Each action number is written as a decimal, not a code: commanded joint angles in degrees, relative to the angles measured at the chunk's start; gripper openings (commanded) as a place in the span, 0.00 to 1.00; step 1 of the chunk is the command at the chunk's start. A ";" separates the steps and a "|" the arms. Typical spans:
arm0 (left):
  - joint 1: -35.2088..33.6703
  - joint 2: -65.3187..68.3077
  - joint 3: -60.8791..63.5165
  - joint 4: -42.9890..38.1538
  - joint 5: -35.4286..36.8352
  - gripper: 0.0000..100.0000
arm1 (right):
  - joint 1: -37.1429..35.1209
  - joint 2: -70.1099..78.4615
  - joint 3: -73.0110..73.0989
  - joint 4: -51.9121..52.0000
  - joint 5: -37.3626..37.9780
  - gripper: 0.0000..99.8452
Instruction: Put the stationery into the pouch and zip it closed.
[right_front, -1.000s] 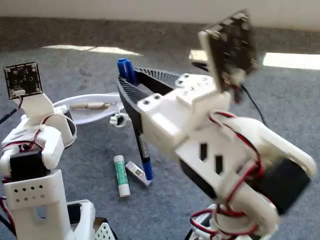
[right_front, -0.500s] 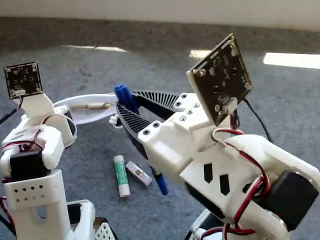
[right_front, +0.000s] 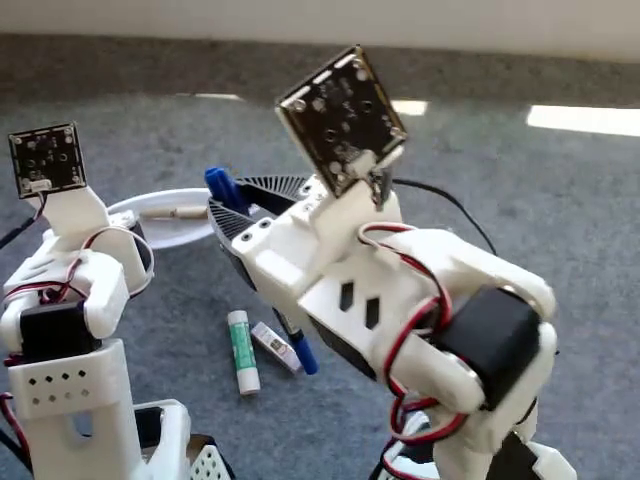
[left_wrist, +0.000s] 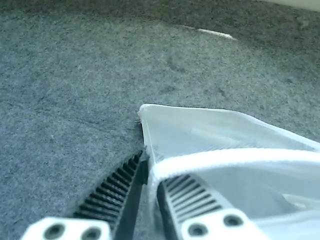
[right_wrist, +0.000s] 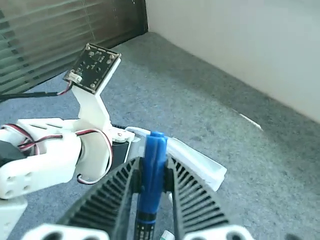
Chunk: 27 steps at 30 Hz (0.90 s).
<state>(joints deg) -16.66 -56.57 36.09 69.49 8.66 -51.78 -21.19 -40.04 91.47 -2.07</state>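
Nearest, at the lower centre of the high view, 2 loose pieces lie on the carpet (right_front: 570, 210): a green glue stick (right_front: 242, 352) and a small white block (right_front: 275, 346) just beside it. Above them the right gripper (right_wrist: 151, 165) is clamped on a blue marker (right_front: 222, 188). The marker's long axis runs along the jaws, with the cap jutting past the fingertips toward the upper left. Farther off, just beyond that cap, lies the white pouch (right_front: 165, 207). The left gripper (left_wrist: 150, 167) has its jaws pinched together on the pouch's rim, apparently holding the mouth up. So the pouch sits ahead of the marker's cap end and slightly left. The drop likely depends on lining that axis up with the held opening.
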 joint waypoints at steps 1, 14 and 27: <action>0.84 0.04 -0.66 0.35 -0.44 0.01 | 0.13 -1.10 4.53 -5.49 0.53 0.00; 0.84 0.04 -0.66 0.35 -0.44 0.01 | 3.12 -1.19 15.78 -23.69 -6.42 0.00; 0.84 0.04 -0.66 0.35 -0.44 0.01 | 2.86 -9.80 21.14 -29.85 -6.33 0.00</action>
<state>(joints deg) -16.66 -56.57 36.09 69.76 8.66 -49.41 -26.29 -21.05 64.75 -7.78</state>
